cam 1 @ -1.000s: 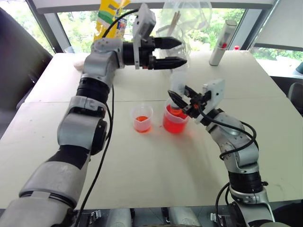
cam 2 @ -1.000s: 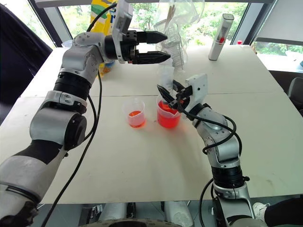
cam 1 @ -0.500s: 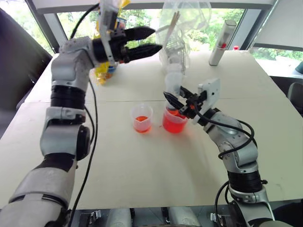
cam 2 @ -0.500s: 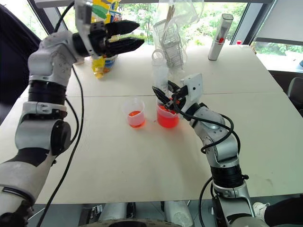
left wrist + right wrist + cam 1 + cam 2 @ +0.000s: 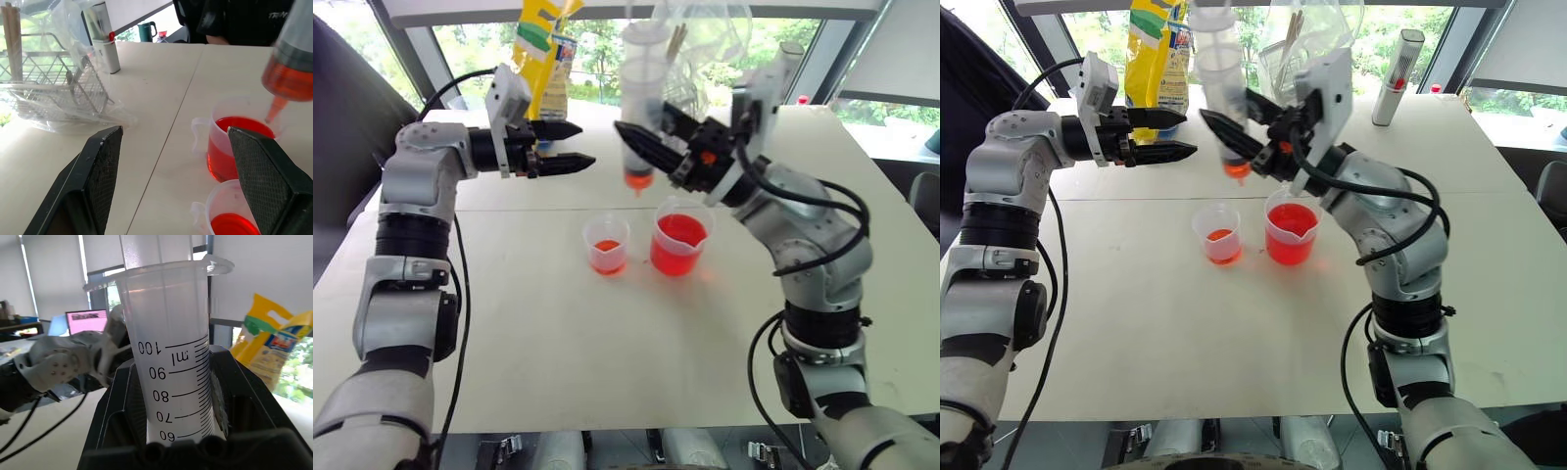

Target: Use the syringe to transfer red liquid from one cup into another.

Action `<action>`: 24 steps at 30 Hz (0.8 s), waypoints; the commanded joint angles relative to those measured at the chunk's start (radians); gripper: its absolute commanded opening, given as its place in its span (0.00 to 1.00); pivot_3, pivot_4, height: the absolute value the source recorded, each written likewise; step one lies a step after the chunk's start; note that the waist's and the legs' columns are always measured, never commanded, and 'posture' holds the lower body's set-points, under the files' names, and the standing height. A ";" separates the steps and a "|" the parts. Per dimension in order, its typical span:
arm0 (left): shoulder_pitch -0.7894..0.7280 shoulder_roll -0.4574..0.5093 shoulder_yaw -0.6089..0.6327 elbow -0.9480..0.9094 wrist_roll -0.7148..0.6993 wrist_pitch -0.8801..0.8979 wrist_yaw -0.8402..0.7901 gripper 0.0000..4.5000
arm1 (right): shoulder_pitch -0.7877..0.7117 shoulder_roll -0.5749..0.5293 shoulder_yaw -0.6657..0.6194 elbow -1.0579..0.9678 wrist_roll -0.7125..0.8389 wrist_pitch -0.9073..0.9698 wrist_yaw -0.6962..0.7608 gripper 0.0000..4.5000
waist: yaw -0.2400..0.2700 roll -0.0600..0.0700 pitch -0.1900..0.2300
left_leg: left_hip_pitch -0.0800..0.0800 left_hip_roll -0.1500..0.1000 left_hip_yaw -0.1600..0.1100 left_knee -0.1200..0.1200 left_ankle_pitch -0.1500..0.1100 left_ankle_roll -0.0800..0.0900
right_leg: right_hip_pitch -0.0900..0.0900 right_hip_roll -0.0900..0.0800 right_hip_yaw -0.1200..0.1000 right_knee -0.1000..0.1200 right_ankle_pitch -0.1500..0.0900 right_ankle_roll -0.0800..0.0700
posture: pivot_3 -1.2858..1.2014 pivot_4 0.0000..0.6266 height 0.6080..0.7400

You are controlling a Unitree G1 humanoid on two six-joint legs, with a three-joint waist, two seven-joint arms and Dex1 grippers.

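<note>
1. Your right gripper has its fingers clamped on the syringe, holding it upright in the air above the table.
2. Look at the syringe: a clear plastic barrel with a black printed millilitre scale, a flared rim at the top, and red liquid filling its lowest part down to the orange-red tip.
3. That tip hangs over the gap between the two cups, above their rims and touching neither.
4. Your left gripper is level, just to the left of the syringe, with its fingers spread wide and nothing between them.
5. The spouted beaker stands on the table roughly half full of red liquid.
6. The small cup stands just beside it on the left, apart from it, with a shallow red layer at the bottom.
7. Farther back you have a wire rack in a clear plastic bag, a white cylinder with a red mark and a yellow packet.
</note>
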 commanded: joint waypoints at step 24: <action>-0.173 0.079 0.096 -0.024 -0.188 0.187 -0.082 0.77 | 0.139 0.129 0.147 0.277 -0.231 -0.340 0.047 0.31 | -0.003 0.000 0.000 | 0.000 0.000 0.000 0.000 0.000 0.000 | 0.000 0.000 0.000 0.000 0.000 0.000 | 0.52 0.24 0.99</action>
